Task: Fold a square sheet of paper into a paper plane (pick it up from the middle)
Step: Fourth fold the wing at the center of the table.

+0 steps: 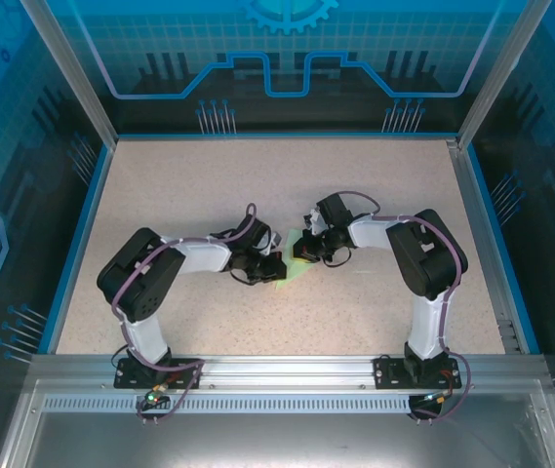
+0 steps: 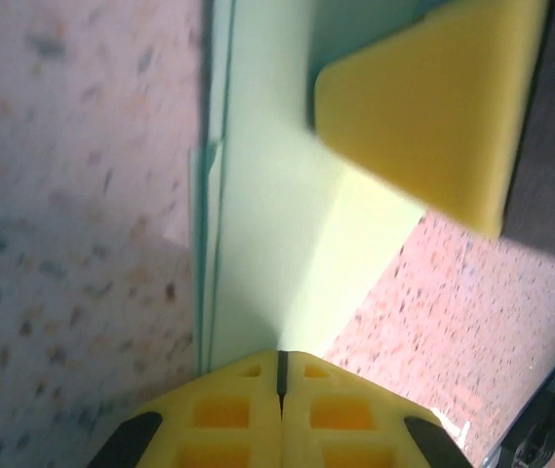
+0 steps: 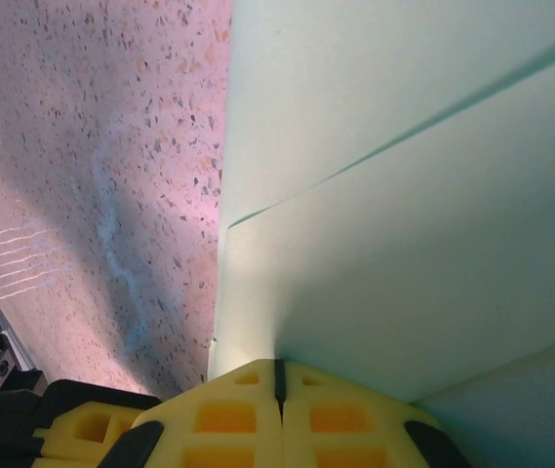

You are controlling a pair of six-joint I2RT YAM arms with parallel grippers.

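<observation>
The left pincer (image 2: 279, 359) is fully closed. Its two yellow fingers (image 2: 220, 414) are pressed flat together with only a thin dark seam between them, and the pale mint-green sheet of paper (image 2: 277, 244) runs under their tips, which press on it from above. Ahead of this pincer the sheet runs away as a long folded strip. Its stacked layer edges lie along the left of the pincer's line, and a slanted edge falls away to its right, where the speckled desk (image 2: 72, 195) shows on both sides. Further ahead and to the right of those tips, a yellow wedge-shaped finger (image 2: 433, 107) of the right pincer (image 3: 279, 369) sits over the far part of the same sheet. The right pincer is closed just as tightly, its fingers meeting along one seam, and it too presses down on the paper with its tips. From there the sheet spreads ahead and to the right as a broad pale surface. A long straight layer edge crosses it on a slant, and the sheet's left border runs almost directly away from the tips, with bare desk to the left of it. In the overhead view the two pincers face each other nearly tip to tip, with a small patch of green showing between and just beside them. Whether the rest of the paper lies flat on the desk or is lifted off it cannot be told.
</observation>
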